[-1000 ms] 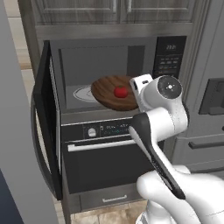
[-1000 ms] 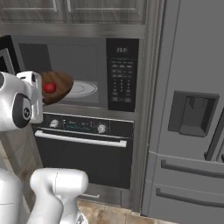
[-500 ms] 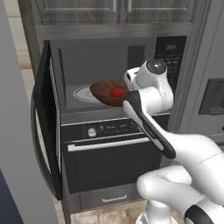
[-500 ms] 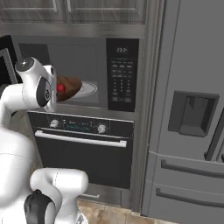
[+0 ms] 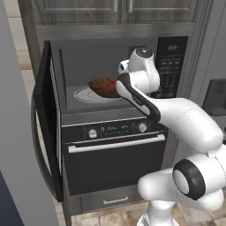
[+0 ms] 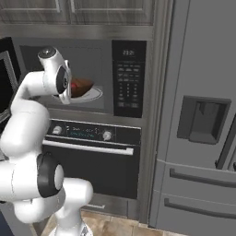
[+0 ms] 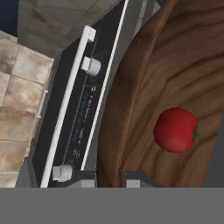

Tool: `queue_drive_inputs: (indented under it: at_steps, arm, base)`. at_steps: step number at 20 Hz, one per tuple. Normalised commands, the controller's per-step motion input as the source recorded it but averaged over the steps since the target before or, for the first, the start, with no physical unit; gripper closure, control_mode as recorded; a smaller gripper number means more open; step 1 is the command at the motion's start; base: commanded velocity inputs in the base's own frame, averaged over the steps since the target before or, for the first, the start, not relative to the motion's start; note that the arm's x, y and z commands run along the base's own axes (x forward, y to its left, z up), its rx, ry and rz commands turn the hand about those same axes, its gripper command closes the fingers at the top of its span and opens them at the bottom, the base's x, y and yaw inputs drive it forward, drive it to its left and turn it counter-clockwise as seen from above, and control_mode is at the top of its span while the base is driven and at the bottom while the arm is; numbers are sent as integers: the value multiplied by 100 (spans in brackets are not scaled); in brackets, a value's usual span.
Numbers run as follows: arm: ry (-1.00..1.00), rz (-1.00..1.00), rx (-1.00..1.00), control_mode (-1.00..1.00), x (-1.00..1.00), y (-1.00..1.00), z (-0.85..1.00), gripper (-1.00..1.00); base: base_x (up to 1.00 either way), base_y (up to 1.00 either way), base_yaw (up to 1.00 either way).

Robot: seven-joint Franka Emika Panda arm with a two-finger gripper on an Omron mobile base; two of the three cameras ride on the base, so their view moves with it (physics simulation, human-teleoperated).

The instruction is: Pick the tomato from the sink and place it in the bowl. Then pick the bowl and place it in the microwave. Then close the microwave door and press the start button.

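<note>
The brown wooden bowl (image 5: 102, 84) hangs inside the open microwave (image 5: 79, 59), just above the white turntable (image 5: 86, 94). The red tomato (image 7: 176, 130) lies in the bowl (image 7: 175, 61), and from the right it shows as the tomato (image 6: 73, 85) in the bowl (image 6: 83, 86). My gripper (image 7: 111, 179) is shut on the bowl's near rim, one fingertip on either side. In the left base view my gripper (image 5: 118, 87) reaches into the cavity from the right. The microwave door (image 5: 45, 132) stands swung open to the left. The sink is out of view.
The black keypad strip (image 6: 125, 78) sits right of the cavity. Below is the oven (image 5: 114, 159) with knobs and a horizontal bar handle (image 7: 65, 109). A steel fridge (image 6: 198, 129) stands to the right, and cabinets (image 5: 114, 9) run above.
The arm has stretched forward and carried the bowl with the tomato from in front of the microwave opening into the cavity, over the turntable. The grip on the bowl is unchanged.
</note>
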Motion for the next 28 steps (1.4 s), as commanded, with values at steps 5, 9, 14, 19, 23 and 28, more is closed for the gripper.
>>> queue_drive_inputs:
  at_steps: [5, 9, 14, 19, 23, 28]
  arm:
    - [0, 1, -7, -100, 86, 0, -37, 100]
    - [0, 2, -7, -100, 60, 0, -46, 100]
    - [1, 2, -5, -100, 60, 0, -34, 100]
    - [1, 5, -3, -100, 45, 4, -22, 100]
    - [0, 7, 0, -100, -4, 6, -7, -100]
    - [0, 3, 0, -100, -34, 1, 0, -100]
  base:
    - [0, 0, 0]
    - [0, 0, 0]
    - [0, 0, 0]
    - [0, 0, 0]
    - [0, 0, 0]
    - [0, 0, 0]
